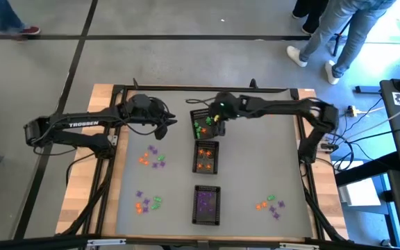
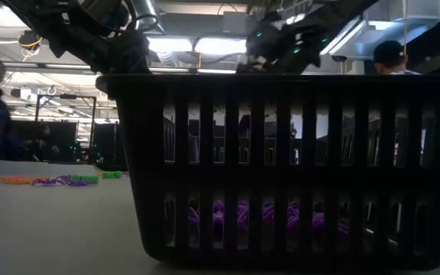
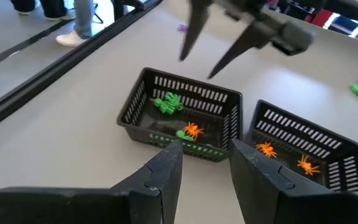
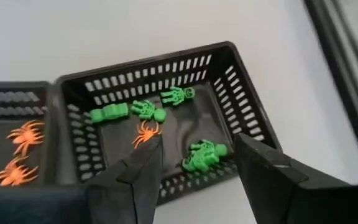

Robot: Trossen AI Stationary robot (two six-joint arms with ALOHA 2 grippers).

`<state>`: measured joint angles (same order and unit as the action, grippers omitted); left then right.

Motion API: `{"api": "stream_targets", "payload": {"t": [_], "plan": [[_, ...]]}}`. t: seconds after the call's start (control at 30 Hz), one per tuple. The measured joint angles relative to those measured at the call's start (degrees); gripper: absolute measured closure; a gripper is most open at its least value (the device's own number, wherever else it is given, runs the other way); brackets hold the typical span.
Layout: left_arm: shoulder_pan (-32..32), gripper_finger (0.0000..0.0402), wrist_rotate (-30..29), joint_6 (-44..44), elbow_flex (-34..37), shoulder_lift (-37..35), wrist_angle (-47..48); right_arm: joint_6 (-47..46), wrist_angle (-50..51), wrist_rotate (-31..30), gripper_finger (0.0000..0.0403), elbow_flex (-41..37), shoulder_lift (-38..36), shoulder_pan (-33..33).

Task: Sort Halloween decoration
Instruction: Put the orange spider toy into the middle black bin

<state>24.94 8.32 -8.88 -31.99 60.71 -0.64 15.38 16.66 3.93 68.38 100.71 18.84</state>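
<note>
The Halloween decoration is tiny green, orange and purple trinkets. The far black tray (image 1: 192,129) holds green figures (image 4: 145,111) and one orange spider (image 4: 146,132). Orange spiders (image 3: 265,149) lie in the middle tray (image 1: 197,158), and purple trinkets (image 2: 243,216) in the near tray (image 1: 196,205). My right gripper (image 4: 197,142) hangs open above the far tray with nothing between its fingers. My left gripper (image 3: 205,149) stands open and empty just left of that tray, raised above the table.
Loose piles of mixed trinkets lie on the grey table: two on the left (image 1: 152,156) (image 1: 148,203) and one at the near right (image 1: 270,205). The three trays stand in a row down the table's middle. People stand beyond the far edge.
</note>
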Motion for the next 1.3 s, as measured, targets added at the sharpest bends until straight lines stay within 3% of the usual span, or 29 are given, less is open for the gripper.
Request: {"api": "stream_targets", "payload": {"t": [0.3,0.87,1.0,1.3], "plan": [[-1.8,0.0278,0.0,0.0,0.0,0.0,0.2,1.0,7.9,6.2,0.0206,9.4,11.1,-0.2],[-1.7,0.0278,-1.8,0.1,0.0,0.0,1.1,2.2,5.8,9.2,0.0209,9.8,18.3,-0.1],[-1.7,0.0278,-1.8,0.1,0.0,0.0,1.1,2.0,5.4,7.2,0.0244,9.8,18.6,-0.1],[-1.7,0.0278,-1.8,0.1,0.0,0.0,1.5,1.4,4.2,4.5,0.0391,11.8,18.5,-0.1]]}}
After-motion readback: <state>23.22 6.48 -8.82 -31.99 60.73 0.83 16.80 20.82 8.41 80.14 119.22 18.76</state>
